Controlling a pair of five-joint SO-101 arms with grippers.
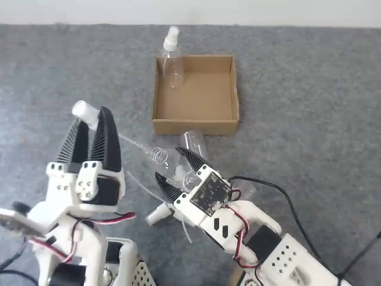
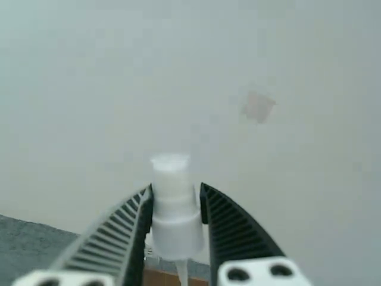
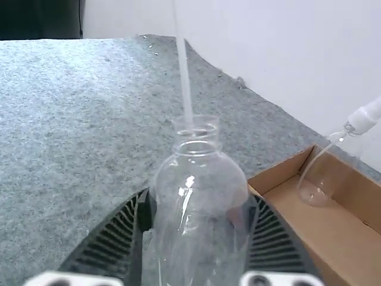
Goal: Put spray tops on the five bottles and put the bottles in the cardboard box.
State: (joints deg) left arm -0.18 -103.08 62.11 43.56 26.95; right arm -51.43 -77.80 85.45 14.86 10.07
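The left gripper (image 2: 174,190) is pinching a white plastic spray top (image 2: 172,220). Its thin dip tube (image 3: 183,71) is entering the neck of the clear plastic bottle (image 3: 199,179), which the right gripper (image 1: 172,165) is clamping just before the brown cardboard box (image 1: 195,126). Lowering straight with the tube centred looks wisest before twisting.

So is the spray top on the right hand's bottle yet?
Off. The bottle has an open neck with just the tube at its mouth; the spray top sits in the left hand.
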